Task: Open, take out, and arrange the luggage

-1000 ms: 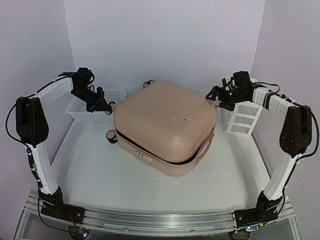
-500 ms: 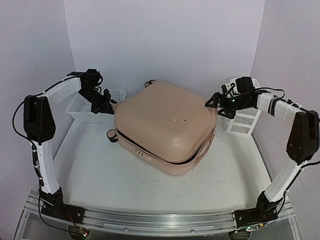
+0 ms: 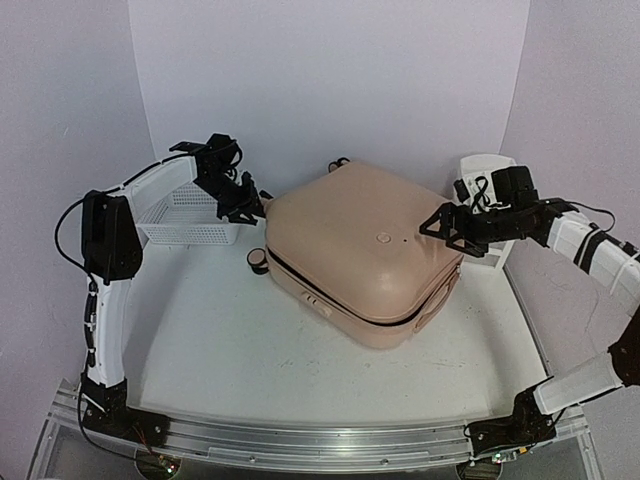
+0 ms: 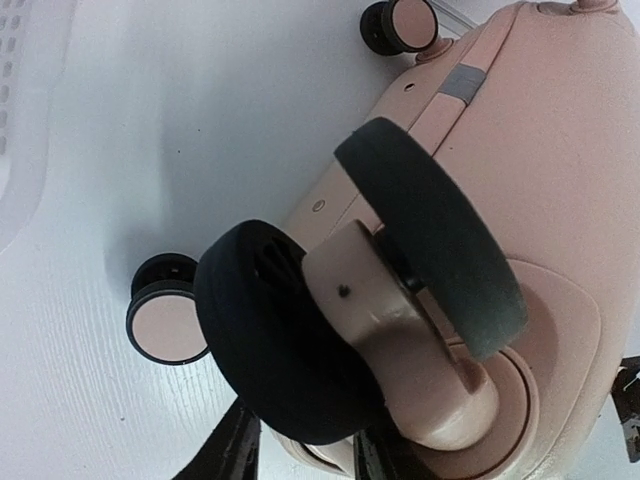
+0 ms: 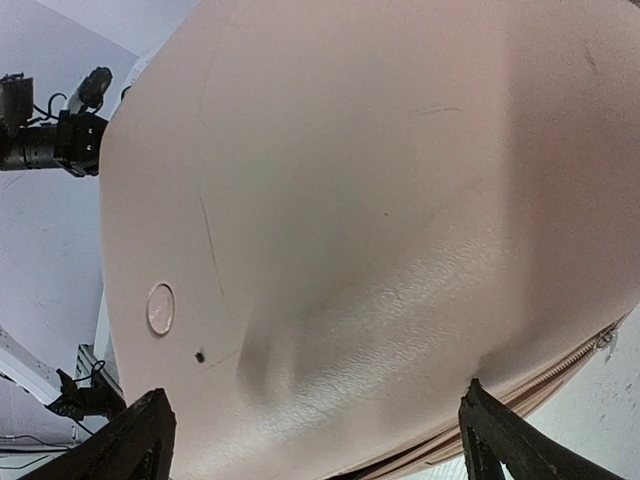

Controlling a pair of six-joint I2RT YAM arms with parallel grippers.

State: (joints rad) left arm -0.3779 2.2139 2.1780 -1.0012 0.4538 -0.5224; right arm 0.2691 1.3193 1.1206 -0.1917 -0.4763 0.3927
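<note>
left claw (image 3: 243,207) right at a caster wheel (image 4: 270,340) on the far-left corner of the luggage (image 3: 365,250); can't tell its opening or whether it grips. luggage lies closed, skewed, mid-tabletop (image 3: 220,340). right claw (image 3: 447,228) spread wide at the right corner, gripping nothing.

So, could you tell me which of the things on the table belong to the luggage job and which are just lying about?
Part of the job:
- the luggage, the peach-pink suitcase lying flat and unzipped, lid down, mid-table

Just lying about:
- the white mesh basket, far left of the suitcase
- the white drawer organizer, far right, behind the right arm
</note>
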